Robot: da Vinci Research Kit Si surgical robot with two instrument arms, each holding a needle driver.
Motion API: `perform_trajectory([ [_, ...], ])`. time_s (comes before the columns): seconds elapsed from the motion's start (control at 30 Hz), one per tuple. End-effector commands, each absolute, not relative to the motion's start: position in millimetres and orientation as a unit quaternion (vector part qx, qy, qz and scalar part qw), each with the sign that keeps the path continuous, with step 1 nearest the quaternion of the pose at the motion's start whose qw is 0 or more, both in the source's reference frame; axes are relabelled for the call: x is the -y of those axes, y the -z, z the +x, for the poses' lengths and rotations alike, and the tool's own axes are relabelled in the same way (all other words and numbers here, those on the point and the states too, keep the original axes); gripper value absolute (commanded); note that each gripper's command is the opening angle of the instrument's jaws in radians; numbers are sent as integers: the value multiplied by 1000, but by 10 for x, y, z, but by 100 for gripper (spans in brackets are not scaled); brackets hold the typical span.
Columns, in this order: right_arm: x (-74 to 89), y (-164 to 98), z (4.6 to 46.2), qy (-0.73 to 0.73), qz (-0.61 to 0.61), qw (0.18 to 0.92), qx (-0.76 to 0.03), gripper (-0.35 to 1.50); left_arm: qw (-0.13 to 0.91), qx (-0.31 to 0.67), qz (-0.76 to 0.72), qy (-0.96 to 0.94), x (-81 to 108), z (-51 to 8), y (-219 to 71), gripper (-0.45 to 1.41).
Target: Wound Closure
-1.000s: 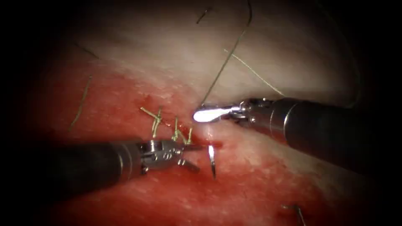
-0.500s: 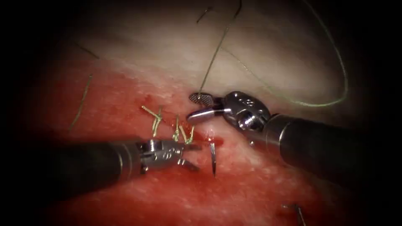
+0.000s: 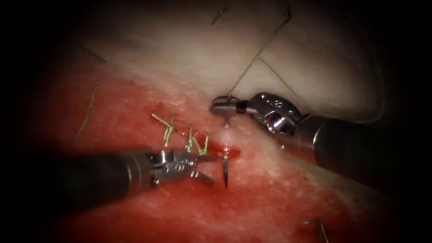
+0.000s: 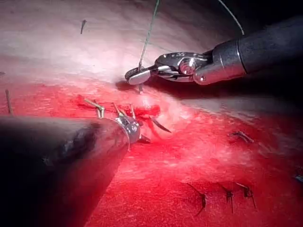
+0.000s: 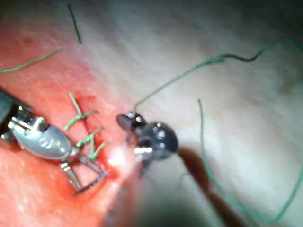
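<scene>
Nearest, your left tool lies just left of the needle, jaws spread, holding nothing. The needle stands partly buried in the tissue at the cut's open end; its showing length runs near-to-far, the near end pointing toward you, the far end going under at the cut. Left of the needle, two knotted stitches already close part of the cut; the stretch by the needle still gapes. Beyond the needle, your right tool has its jaws nearly closed; the thread lies between them and runs away over pale tissue. Whether it's gripped, you cannot tell.
</scene>
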State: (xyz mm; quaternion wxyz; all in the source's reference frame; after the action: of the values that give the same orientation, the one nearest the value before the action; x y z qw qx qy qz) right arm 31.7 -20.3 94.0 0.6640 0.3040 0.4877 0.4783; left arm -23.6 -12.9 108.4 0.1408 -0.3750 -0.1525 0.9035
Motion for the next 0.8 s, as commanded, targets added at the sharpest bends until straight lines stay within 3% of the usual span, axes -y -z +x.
perform_trajectory([
  [0.03, 197, -945, 326, -491, 323, 651, -480, -35, 140, 153, -375, -903, 131, -242, -1090, 17],
  [0.33, 227, -958, 336, -524, 481, 586, -388, -35, 141, 153, -375, -903, 130, -242, -1090, 17],
  [0.67, 265, -938, 348, -514, 473, 583, -415, -35, 141, 154, -376, -903, 130, -242, -1089, 17],
  [0.7, 263, -937, 347, -509, 464, 588, -424, -13, 141, 154, -376, -903, 130, -242, -1088, 17],
  [0.73, 248, -935, 341, -501, 436, 601, -444, 44, 141, 155, -376, -902, 130, -243, -1087, 17],
  [0.8, 237, -936, 334, -492, 406, 616, -462, 66, 141, 157, -377, -902, 130, -243, -1085, 15],
])
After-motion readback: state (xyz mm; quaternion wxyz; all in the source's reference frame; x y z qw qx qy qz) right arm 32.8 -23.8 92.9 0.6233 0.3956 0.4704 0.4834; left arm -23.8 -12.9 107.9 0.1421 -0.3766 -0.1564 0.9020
